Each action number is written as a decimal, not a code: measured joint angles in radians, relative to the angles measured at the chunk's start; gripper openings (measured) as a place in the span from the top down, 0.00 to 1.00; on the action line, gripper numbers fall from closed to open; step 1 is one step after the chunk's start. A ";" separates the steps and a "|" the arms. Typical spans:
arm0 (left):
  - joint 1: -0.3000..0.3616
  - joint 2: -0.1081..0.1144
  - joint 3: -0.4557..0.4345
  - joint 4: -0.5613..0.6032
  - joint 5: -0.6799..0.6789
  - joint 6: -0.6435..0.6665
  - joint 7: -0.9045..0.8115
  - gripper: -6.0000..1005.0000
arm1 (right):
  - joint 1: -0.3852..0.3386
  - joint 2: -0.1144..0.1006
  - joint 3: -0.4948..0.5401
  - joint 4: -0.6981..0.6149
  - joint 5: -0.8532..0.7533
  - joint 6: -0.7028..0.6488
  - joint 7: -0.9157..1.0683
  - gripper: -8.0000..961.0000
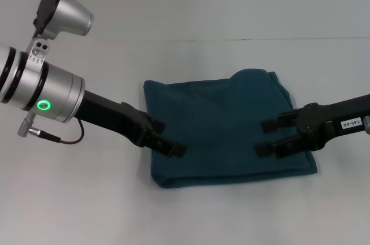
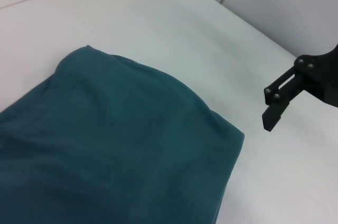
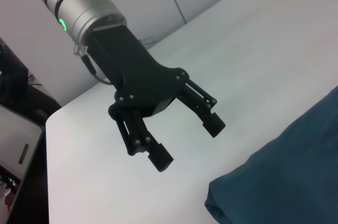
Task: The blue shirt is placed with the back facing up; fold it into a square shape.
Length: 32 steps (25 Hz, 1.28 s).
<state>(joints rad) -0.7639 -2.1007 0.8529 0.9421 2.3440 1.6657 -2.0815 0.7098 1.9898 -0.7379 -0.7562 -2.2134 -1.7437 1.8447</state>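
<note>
The blue shirt (image 1: 222, 129) is seen in the centre of the head view, lying on the white table (image 1: 87, 199) as a folded, roughly square bundle. A rounded fold runs along its lower edge; the upper right corner is slightly humped.

The left gripper (image 1: 169, 136) is located at centre left of the head view, at the shirt's left edge. Its fingers are spread apart and nothing is held between them. In the right wrist view the same gripper (image 3: 189, 140) is observed above bare table, just beside the shirt's corner (image 3: 274, 182) at the lower right of that frame, with its pads clear of the cloth.

The right gripper (image 1: 267, 137) is located at centre right of the head view, over the shirt's right portion. Its two fingers are parted, one above the other in the frame, and no cloth is gripped. In the left wrist view it (image 2: 274, 109) appears at the right edge, above the table beyond the shirt's border (image 2: 116, 145).
</note>
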 joint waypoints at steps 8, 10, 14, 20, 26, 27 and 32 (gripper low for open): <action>0.000 -0.002 0.000 0.000 0.001 -0.006 0.001 0.06 | -0.001 0.002 0.002 0.002 0.002 0.025 0.001 0.07; 0.001 -0.003 0.000 0.000 0.001 -0.015 0.002 0.06 | -0.001 0.003 0.002 0.002 0.002 0.031 0.001 0.07; 0.007 -0.006 0.002 -0.001 0.001 -0.039 0.008 0.06 | -0.002 0.003 0.003 0.002 0.002 0.035 -0.001 0.07; 0.025 -0.008 0.007 -0.012 0.002 -0.085 0.015 0.06 | -0.008 0.005 0.004 0.002 0.003 0.046 -0.006 0.08; 0.040 -0.010 0.011 -0.011 0.001 -0.097 0.018 0.06 | -0.019 0.006 0.014 0.002 0.003 0.052 -0.007 0.08; 0.041 -0.010 0.011 -0.011 0.001 -0.098 0.018 0.06 | -0.022 0.006 0.015 0.002 0.003 0.052 -0.008 0.08; 0.040 -0.010 0.011 -0.008 -0.001 -0.097 0.023 0.06 | -0.023 0.006 0.015 0.000 0.004 0.052 -0.008 0.08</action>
<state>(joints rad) -0.7241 -2.1108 0.8638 0.9343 2.3435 1.5684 -2.0588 0.6865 1.9957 -0.7225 -0.7567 -2.2094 -1.6915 1.8363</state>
